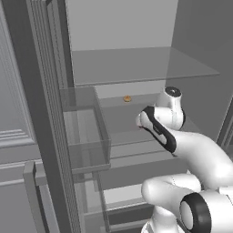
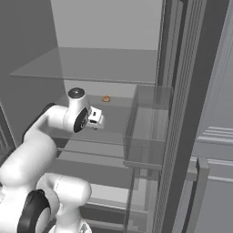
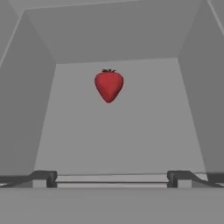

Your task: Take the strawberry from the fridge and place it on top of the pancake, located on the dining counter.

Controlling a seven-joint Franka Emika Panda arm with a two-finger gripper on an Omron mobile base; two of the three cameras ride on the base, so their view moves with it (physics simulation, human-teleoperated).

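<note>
A white robot arm reaches into an open grey fridge [image 1: 136,27], its hand pointing down toward a shelf. In the hand view, the gripper [image 3: 111,177] has its two dark fingertips [image 3: 43,177] spread wide apart at the bottom edge, with nothing between them.

The strawberry [image 3: 109,85] lies alone on a glass fridge shelf below the hand, bright red with a small dark leafy cap, its point aimed toward the gripper. It sits apart from the fingertips and well clear of the fridge walls on either side. Nothing lies between the gripper and the berry.

In the two base views, a small tan-orange round item [image 1: 127,98] rests on a glass shelf [image 1: 136,63] level further back, behind the arm's wrist. A wide glass shelf spans the fridge above the arm. A clear door bin [image 1: 86,132] hangs on the open door just beside the arm's reach; from the right side the matching clear bin [image 2: 148,125] stands close to the hand. Light grey panelled cabinets [image 1: 13,91] flank the fridge.
</note>
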